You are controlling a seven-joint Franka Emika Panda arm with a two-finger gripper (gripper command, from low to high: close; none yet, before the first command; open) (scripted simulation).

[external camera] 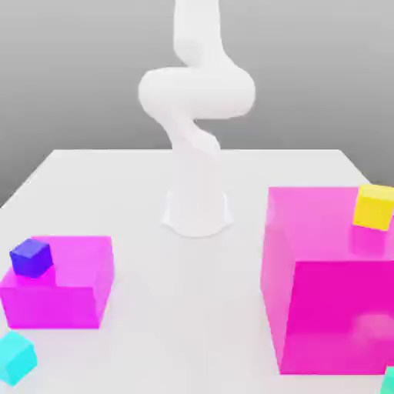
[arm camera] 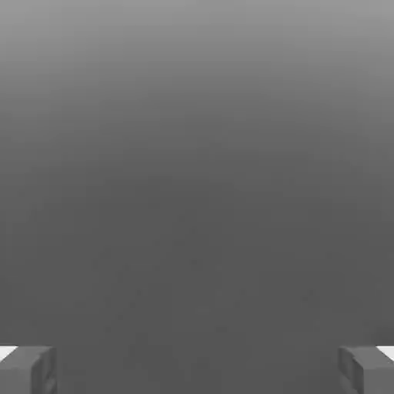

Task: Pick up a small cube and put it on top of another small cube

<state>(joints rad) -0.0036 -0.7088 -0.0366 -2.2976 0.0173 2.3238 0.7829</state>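
The small cube (external camera: 15, 358), bright cyan, lies on the white table (external camera: 154, 308) at the near corner on the exterior view's left. A dark blue small cube (external camera: 31, 257) sits on top of a low magenta block (external camera: 69, 288) just behind it. My gripper (arm camera: 197, 369) is open in the hand view: its two grey fingertips (arm camera: 29, 369) stand far apart with nothing between them, facing a plain grey background. The white arm (external camera: 196, 115) rises from its base at the table's middle and bends upward out of the picture.
A tall magenta block (external camera: 323, 308) stands at the exterior view's right with a yellow cube (external camera: 373, 206) on its top. A greener teal cube (external camera: 388, 381) peeks in at the near right corner. Bare table lies between the two magenta blocks.
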